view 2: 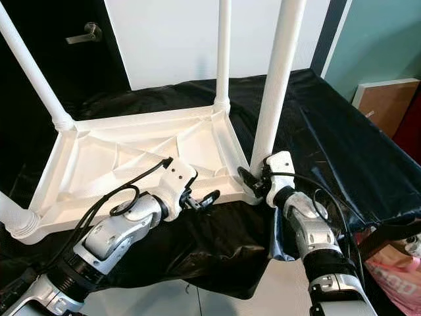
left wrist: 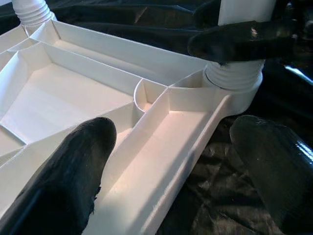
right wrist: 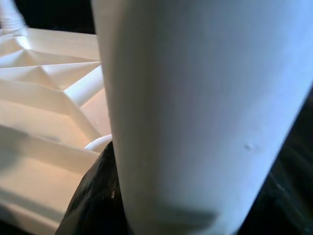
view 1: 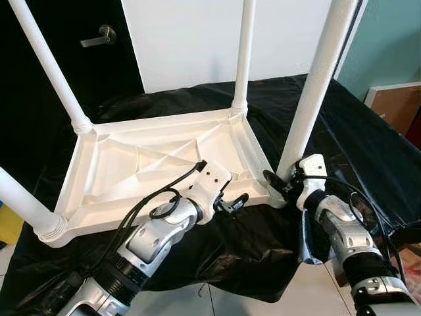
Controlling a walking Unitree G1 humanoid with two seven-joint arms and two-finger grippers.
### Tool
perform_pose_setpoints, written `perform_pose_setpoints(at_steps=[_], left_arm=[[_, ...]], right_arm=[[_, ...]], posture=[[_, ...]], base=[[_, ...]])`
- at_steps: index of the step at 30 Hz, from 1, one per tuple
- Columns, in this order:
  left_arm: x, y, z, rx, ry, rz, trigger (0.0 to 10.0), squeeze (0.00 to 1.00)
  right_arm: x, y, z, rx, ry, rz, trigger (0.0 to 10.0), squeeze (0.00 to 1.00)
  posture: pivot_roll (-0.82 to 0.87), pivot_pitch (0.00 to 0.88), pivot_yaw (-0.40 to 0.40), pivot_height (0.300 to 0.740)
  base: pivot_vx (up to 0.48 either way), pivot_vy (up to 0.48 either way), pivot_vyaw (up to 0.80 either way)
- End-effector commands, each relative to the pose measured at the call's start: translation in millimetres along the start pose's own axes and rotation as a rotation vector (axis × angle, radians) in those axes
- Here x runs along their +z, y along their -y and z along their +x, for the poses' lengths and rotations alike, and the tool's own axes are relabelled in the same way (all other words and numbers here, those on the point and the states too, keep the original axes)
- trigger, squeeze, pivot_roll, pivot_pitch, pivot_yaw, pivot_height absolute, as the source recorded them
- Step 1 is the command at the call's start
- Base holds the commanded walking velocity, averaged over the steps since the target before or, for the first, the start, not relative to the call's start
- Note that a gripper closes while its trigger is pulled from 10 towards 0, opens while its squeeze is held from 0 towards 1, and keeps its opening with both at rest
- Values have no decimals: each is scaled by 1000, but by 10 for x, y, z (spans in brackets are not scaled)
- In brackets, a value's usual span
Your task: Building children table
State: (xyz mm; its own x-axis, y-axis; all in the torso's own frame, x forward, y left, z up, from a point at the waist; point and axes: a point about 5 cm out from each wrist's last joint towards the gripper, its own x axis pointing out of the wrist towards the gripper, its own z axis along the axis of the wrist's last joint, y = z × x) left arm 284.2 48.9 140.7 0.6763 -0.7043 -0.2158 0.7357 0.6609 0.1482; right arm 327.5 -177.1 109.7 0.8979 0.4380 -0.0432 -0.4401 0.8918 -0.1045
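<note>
You have the white tabletop (view 1: 125, 172) lying upside down on the black-draped surface (view 1: 368, 151), ribbed underside up, with a leg standing in each corner socket: far left leg (view 1: 49, 62) at about ten o'clock, near left leg (view 1: 23, 204) at eight, far right leg (view 1: 245, 52) at one. Your left gripper (view 1: 231, 203) hovers at the near rim with its fingers (left wrist: 73, 171) spread either side of that edge, gripping nothing. At four o'clock your right gripper (view 1: 276, 183) is closed around the base of the near right leg (view 1: 316, 85), just above its threaded collar; whether that leg is fully seated is hard to tell. Judge the whole thing as light, hollow moulded plastic: stiff but smooth and slippery, and prone to skate on the cloth. Hold legs low by the collar, and steady the top by its rim.
</note>
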Motion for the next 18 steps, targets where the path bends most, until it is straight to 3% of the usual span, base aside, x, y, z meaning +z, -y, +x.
perform_pose_setpoints(at_steps=[1,5,6,7,10,14,18], left_arm=[[-38,131,-22,-230,-15,3,10000,0],[-60,162,-40,-241,-20,1,10000,0],[-60,162,-40,-241,-20,1,10000,0],[-54,164,-31,-243,-16,-2,10000,0],[-54,164,-31,-243,-16,-2,10000,0],[-43,150,-8,-241,-10,0,10000,0],[-36,146,-1,-241,-6,2,10000,0]], right_arm=[[-207,-28,-49,-20,-99,13,10000,0],[-250,-67,-76,-213,-89,52,10000,0],[-250,-67,-76,-213,-89,52,10000,0],[-269,-141,-81,-368,-84,97,10000,0],[-269,-141,-81,-368,-84,97,10000,0],[-275,-234,-61,-541,-74,157,10000,0],[-274,-273,-42,-601,-71,177,10000,0]], posture=[[-154,0,10,740],[-153,0,8,740],[-153,0,8,740],[-159,0,8,740],[-159,0,8,740],[-164,0,9,740],[-167,0,9,740]], base=[[0,0,0],[0,0,0],[0,0,0],[0,0,0],[0,0,0],[0,0,0],[0,0,0]])
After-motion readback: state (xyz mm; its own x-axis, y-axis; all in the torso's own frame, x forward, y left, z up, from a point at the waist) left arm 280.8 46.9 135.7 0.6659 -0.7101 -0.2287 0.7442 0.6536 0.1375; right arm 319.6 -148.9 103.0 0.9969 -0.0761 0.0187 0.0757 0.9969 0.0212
